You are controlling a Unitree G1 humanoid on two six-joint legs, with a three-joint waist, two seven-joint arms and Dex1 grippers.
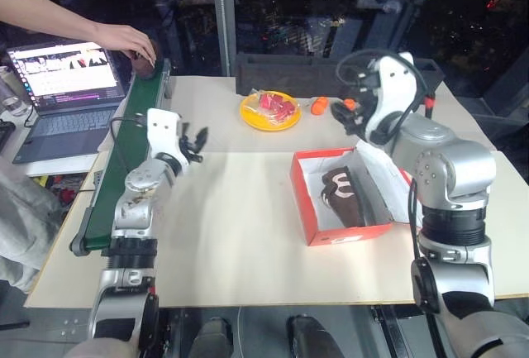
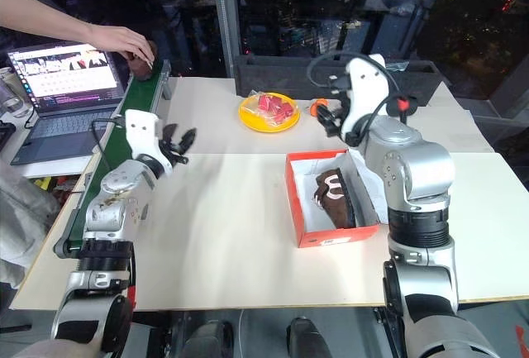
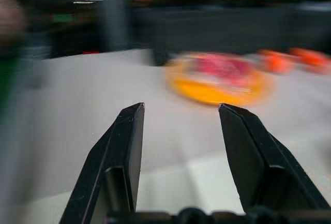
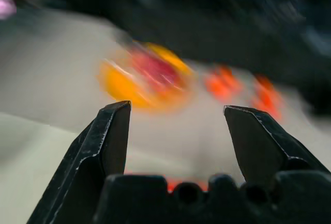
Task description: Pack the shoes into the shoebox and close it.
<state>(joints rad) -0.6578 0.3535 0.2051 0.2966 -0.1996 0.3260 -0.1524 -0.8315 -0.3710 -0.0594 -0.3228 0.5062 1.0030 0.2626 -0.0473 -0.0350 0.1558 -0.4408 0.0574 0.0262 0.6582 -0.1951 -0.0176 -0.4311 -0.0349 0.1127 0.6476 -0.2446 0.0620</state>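
Matt cardboard shoebox (image 1: 340, 230), glossy plastic plate (image 1: 270, 118), smooth black fingers (image 3: 124, 151).

The right gripper (image 4: 176, 118) is spread wide, empty. Beyond it blur a yellow plate (image 4: 121, 87) and orange things (image 4: 222, 84).

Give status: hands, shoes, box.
Left hand open, empty. Right hand open, empty, above the shoebox. One shoe in box, lid open. Second shoe on green belt under person's hand.
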